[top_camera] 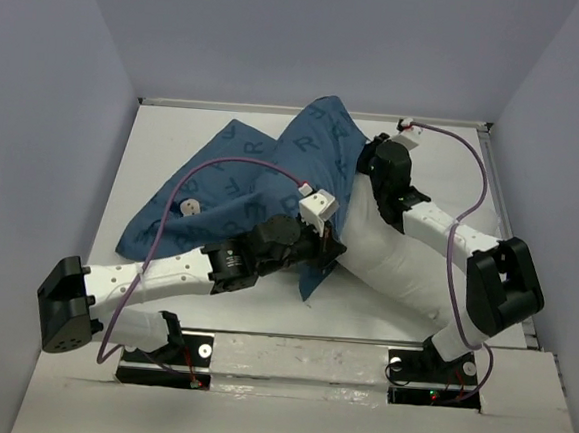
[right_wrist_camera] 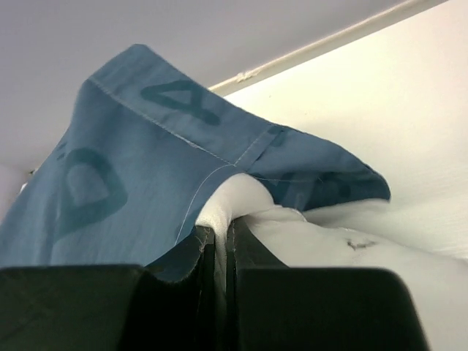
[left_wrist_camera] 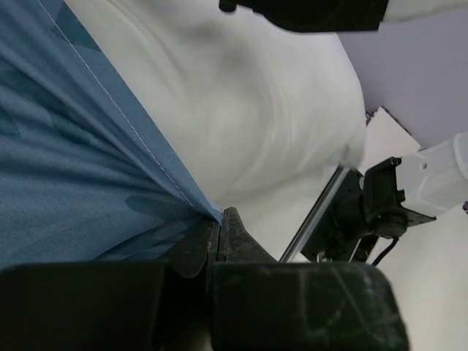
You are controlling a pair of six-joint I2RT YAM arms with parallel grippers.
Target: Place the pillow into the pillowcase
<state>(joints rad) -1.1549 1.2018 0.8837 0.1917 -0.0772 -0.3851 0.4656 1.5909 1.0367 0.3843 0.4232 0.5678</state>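
Observation:
The dark blue pillowcase (top_camera: pixel 242 188) with darker letters lies crumpled across the middle and left of the table. The white pillow (top_camera: pixel 386 259) lies to its right, its upper part under the blue cloth. My left gripper (top_camera: pixel 329 248) is shut on the pillowcase's hem. In the left wrist view the stitched blue edge (left_wrist_camera: pixel 73 161) runs into the closed jaws of the left gripper (left_wrist_camera: pixel 221 218), with the pillow (left_wrist_camera: pixel 248 110) behind. My right gripper (top_camera: pixel 366 160) is at the far end. In the right wrist view the right gripper (right_wrist_camera: pixel 225 228) pinches a fold of pillow (right_wrist_camera: pixel 329 241) while the pillowcase (right_wrist_camera: pixel 146 168) drapes over it.
The white table (top_camera: pixel 165 137) is boxed in by grey walls on three sides. Purple cables (top_camera: pixel 463 240) loop over both arms. The right arm's base (left_wrist_camera: pixel 373 212) and the table's near rail show in the left wrist view. The table's back edge (right_wrist_camera: pixel 329 40) shows in the right wrist view.

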